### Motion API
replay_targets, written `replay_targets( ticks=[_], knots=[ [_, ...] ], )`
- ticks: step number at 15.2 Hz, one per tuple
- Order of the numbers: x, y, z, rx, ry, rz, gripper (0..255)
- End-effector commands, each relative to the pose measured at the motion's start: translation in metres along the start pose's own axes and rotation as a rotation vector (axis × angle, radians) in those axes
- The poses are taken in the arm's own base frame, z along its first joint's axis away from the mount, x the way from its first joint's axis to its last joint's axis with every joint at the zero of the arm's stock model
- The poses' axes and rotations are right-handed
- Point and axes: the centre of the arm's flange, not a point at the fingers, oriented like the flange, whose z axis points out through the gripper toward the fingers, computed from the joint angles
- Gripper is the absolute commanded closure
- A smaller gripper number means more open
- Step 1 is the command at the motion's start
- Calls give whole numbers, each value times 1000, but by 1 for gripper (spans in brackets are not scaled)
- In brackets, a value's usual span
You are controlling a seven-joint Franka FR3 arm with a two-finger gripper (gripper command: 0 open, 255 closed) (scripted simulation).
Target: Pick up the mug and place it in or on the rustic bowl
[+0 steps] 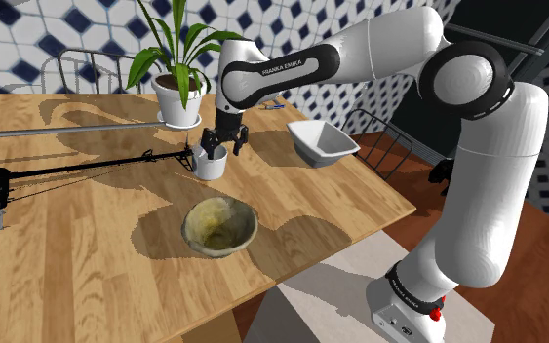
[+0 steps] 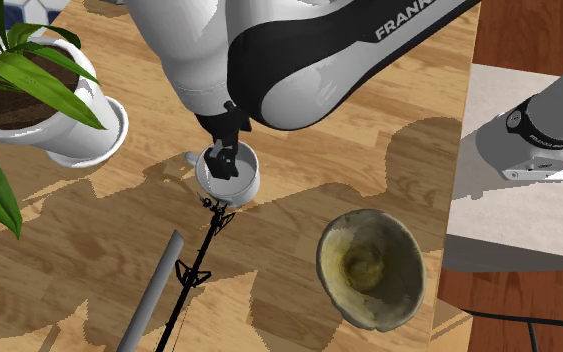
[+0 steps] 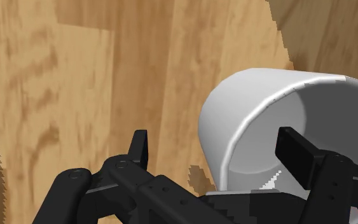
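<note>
In the second exterior view, right of the white plant pot (image 2: 69, 135), the white mug (image 2: 241, 188) stands upright on the wooden table (image 2: 89, 250), mouth up, handle toward the pot, with the gripper (image 2: 221, 160) spread astride its rim, one finger inside and one outside, clasping nothing, and the rustic bowl (image 2: 389, 300) lies farther right.

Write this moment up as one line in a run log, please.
phase: pre-grasp | gripper: open, astride mug wall | mug: upright on table | bowl: empty, apart from mug
</note>
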Motion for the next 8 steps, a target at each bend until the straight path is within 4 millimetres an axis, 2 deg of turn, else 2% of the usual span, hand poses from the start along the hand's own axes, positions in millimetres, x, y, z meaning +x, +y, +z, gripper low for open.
replay_targets(
  ticks=[1, 3, 4, 8],
  knots=[
    [0, 0, 0, 0, 0, 0, 0],
    [0, 0, 0, 0, 0, 0, 0],
    [0, 0, 0, 0, 0, 0, 255],
    [0, 0, 0, 0, 0, 0, 255]
  ],
)
